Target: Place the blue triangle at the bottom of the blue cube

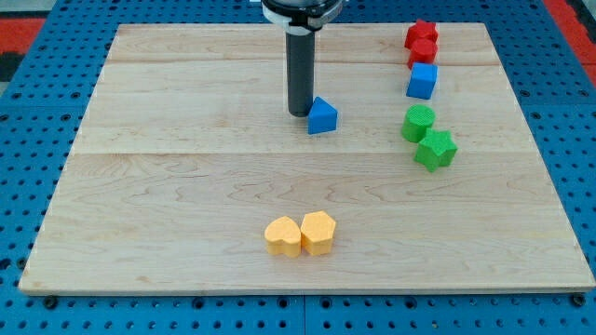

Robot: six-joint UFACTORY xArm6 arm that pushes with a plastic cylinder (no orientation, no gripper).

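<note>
The blue triangle (322,116) lies on the wooden board (186,186), a little above the middle. My tip (299,113) stands just to its left, touching or nearly touching it. The blue cube (422,81) sits toward the view's upper right, well to the right of the triangle and slightly higher.
Two red blocks (421,42) sit right above the blue cube. A green round block (418,122) and a green star block (436,149) lie just below the cube. Two yellow blocks, a heart (282,235) and a hexagon (318,232), sit near the view's bottom centre.
</note>
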